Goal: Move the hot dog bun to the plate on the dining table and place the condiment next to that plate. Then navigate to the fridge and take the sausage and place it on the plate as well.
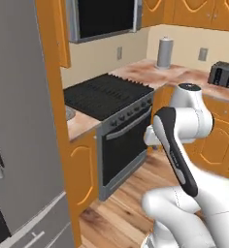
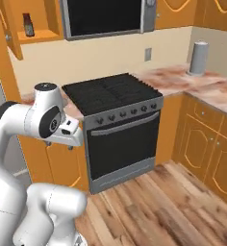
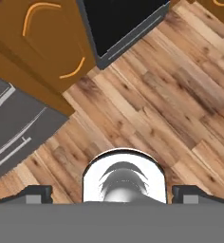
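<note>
Gripper: two small dark finger tips [image 3: 112, 195] spread wide at the bottom corners of the hand view, nothing between them, pointing down at the floor.
Fridge: tall grey brushed-steel fridge [image 1: 19, 121] at the far left of the left base view, its flat door reaching past the top edge; in the hand view its grey lower drawer fronts [image 3: 14, 128] with thin bar handles lie to the upper left of the finger tips, well apart from them.
Cabinet: glossy orange base cabinet with an arched door panel [image 1: 82, 169] standing just beside the fridge, between it and the oven.
Oven: black range with a ribbed cooktop, a row of knobs and a steel bar handle [image 1: 116, 126], set between orange cabinets.
Floor: wooden planks in mixed brown tones [image 3: 171, 95], running diagonally under the hand.
Counter: reddish marbled stone counter [image 1: 170, 72] right of the cooktop, carrying an upright grey cylinder [image 1: 165, 52] and a dark toaster [image 1: 225, 75].
Shelf: small dark bottle [image 2: 28, 25] standing in an open orange wall niche, upper left of the right base view.
</note>
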### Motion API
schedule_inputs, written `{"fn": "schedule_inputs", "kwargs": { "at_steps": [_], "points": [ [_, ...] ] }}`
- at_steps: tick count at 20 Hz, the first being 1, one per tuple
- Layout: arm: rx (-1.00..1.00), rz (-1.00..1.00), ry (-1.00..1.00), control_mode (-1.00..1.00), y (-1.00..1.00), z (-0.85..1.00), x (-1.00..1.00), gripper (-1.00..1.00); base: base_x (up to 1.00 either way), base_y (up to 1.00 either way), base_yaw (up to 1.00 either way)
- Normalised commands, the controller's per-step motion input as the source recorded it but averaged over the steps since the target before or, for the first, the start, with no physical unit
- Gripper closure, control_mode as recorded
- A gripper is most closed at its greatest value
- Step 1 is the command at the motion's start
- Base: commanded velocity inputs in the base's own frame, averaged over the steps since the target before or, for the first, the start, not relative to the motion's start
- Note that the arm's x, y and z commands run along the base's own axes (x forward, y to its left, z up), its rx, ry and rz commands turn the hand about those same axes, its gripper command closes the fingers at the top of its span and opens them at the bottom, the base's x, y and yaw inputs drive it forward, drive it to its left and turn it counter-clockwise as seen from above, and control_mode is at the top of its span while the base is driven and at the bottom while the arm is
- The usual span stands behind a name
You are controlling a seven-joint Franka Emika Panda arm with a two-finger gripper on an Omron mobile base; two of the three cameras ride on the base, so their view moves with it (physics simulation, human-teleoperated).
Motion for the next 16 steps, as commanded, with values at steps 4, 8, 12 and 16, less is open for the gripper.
{"fn": "schedule_inputs", "kwargs": {
  "at_steps": [4, 8, 12, 16],
  "points": [
    [0.00, 0.00, 0.00, 1.00, 0.00, 0.00, 0.00, -1.00, 0.56, -0.12, 0.72],
    [0.00, 0.00, 0.00, 1.00, 0.00, 0.00, 0.00, -1.00, 0.54, -0.12, 0.72],
    [0.00, 0.00, 0.00, 1.00, 0.00, 0.00, 0.00, -1.00, 0.55, -0.35, 0.64],
    [0.00, 0.00, 0.00, 1.00, 0.00, 0.00, 0.00, -1.00, 0.41, -0.74, 0.41]
  ]
}}
